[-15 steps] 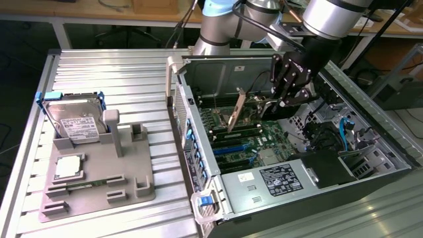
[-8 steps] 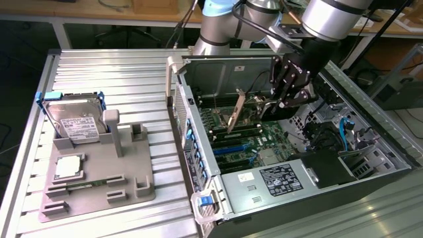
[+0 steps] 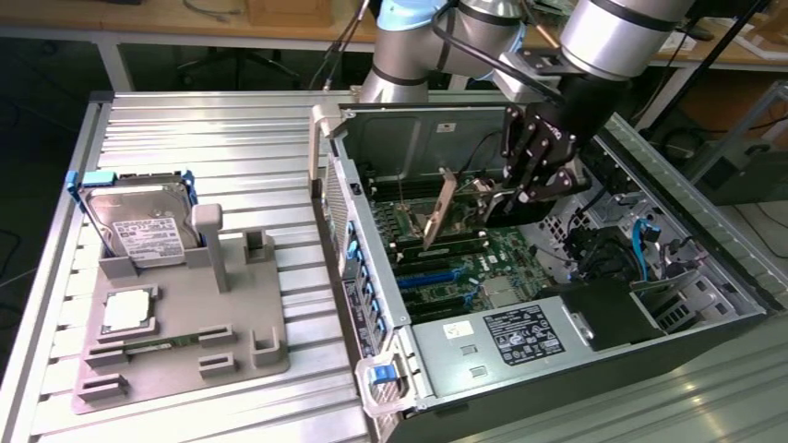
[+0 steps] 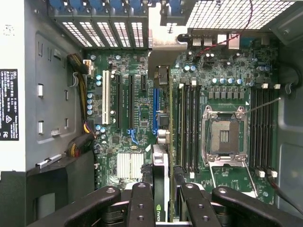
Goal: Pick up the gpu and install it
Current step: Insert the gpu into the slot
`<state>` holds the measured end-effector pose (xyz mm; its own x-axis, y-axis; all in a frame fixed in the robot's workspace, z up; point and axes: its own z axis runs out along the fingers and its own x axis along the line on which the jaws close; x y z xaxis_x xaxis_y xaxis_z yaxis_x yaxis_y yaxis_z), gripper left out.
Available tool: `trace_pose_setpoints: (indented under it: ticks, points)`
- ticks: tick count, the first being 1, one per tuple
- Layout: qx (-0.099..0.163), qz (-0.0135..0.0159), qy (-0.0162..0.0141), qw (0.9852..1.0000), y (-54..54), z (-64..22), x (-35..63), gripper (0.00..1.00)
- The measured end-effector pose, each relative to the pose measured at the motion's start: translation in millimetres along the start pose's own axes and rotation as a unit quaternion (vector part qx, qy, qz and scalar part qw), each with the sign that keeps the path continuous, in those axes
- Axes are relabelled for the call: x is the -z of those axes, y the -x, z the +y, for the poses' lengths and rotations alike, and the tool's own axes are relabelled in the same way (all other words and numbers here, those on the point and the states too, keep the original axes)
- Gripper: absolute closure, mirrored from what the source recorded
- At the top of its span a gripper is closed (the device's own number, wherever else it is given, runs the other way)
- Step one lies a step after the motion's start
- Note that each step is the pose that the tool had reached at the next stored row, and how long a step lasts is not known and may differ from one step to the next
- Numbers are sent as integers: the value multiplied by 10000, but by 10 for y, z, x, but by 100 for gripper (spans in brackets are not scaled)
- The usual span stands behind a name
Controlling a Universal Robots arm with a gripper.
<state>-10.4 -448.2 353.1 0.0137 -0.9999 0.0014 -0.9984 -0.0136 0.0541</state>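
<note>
Already lifted, the gpu (image 3: 437, 210) hangs edge-down inside the computer case (image 3: 689, 277), pinched in the closed gripper (image 4: 161, 189) above the motherboard (image 4: 137, 99), not yet seated in a slot.

An open computer case (image 3: 542, 305) lies on the tabletop (image 3: 209, 120), toward the exterior view's right. Inside it, above the motherboard (image 3: 462, 268), the pincer (image 3: 523, 189) holds the gpu (image 3: 438, 210) on edge. To the exterior view's left sits a parts holder (image 3: 185, 346): a hard drive (image 3: 142, 226) stands at its far end, a CPU chip (image 3: 128, 312) nearer.
</note>
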Motion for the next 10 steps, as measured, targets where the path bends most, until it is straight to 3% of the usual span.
trace_pose_setpoints:
  ticks: [10]
  points:
    - [0,0,-1,10000,0,-3,-50,73]
